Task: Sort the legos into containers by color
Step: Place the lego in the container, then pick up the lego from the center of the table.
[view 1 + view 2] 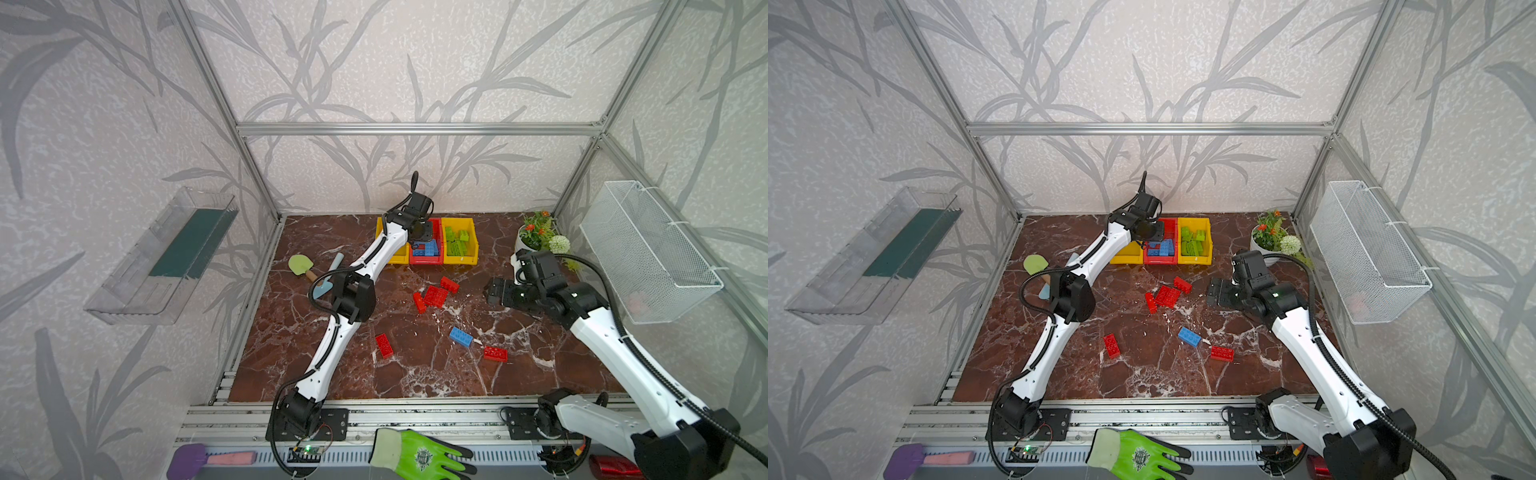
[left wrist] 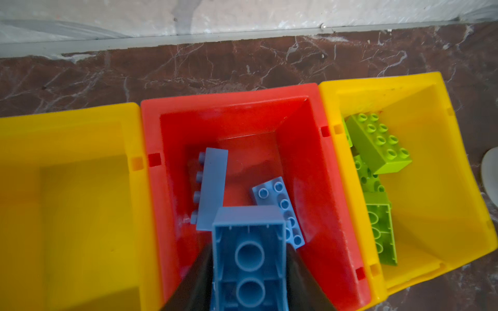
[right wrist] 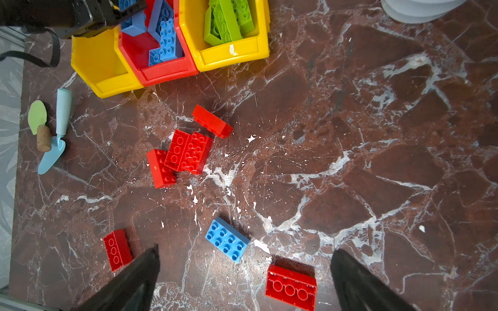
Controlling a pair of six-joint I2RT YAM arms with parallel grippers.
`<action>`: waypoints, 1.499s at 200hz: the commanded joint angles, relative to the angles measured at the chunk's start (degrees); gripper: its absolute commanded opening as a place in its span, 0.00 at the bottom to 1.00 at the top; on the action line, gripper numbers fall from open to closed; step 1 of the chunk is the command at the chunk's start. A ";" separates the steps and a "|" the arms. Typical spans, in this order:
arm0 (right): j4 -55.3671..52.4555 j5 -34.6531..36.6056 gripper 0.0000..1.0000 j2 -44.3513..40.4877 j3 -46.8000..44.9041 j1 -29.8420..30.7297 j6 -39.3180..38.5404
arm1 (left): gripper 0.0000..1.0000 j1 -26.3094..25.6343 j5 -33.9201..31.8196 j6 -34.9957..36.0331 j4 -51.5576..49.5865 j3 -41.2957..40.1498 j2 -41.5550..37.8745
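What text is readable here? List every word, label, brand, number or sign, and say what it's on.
No text can be read.
On the green glove: a round printed emblem, too small and blurred to read.
On the blue brick above the red bin: underside bare, no lettering visible.

Left arm [image 1: 328,357], right arm [image 1: 602,336]: white shells, black joints, black ribbed cables.

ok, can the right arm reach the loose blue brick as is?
Probably yes: the right gripper is open, the loose blue brick lies alone on bare table, and the left arm is away at the bins.
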 commanded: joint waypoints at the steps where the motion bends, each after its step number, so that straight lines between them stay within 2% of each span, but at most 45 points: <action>1: 0.92 -0.93 0.99 0.64 2.21 -0.01 -0.32 | 0.60 0.55 1.54 0.17 1.36 1.50 -0.79; 11: 1.06 -1.01 0.99 0.61 2.34 -0.04 -0.34 | 0.69 0.52 3.09 0.74 1.40 1.44 -1.22; 30: 1.14 -1.02 0.99 -0.27 1.70 -0.05 -0.26 | 0.76 0.52 6.02 0.79 1.75 0.70 -2.55; 58: 1.14 -1.18 0.99 -3.85 -0.94 -0.06 0.27 | 0.77 0.24 8.09 0.10 -0.05 -1.65 -6.16; 72: 1.00 -1.18 0.99 -6.14 -2.79 0.00 0.52 | 0.76 -0.21 8.25 0.22 -0.70 -5.38 -9.46; 89: 0.85 -1.62 0.99 -8.46 -5.18 -0.06 0.45 | 0.76 -1.54 7.51 1.01 1.34 -15.83 -15.98; 111: 0.53 -2.87 0.99 -10.73 -8.40 -0.06 0.26 | 0.76 -4.70 4.93 1.47 7.65 -34.29 -26.94; 140: 0.42 -4.20 0.99 -14.92 -12.75 0.03 0.80 | 0.76 -9.72 1.79 -2.03 13.56 -55.05 -39.04; 166: -1.06 -4.12 0.99 -18.12 -14.00 0.30 0.72 | 0.76 -15.27 0.40 -5.89 17.35 -68.85 -46.68; 188: -3.41 -3.44 0.99 -20.33 -13.29 0.42 0.15 | 0.76 -20.46 -0.40 -7.91 18.94 -75.75 -50.36; 218: -6.64 -2.15 0.99 -23.65 -12.40 0.42 0.16 | 0.77 -26.42 -0.83 -8.99 19.21 -78.84 -51.60; 250: -8.95 -1.90 0.99 -26.93 -13.02 0.38 1.21 | 0.80 -30.69 -1.09 -9.28 19.59 -77.89 -49.47; 300: -12.49 -0.78 0.99 -31.15 -13.05 0.40 2.12 | 0.81 -33.02 -2.16 -7.35 17.17 -72.73 -42.59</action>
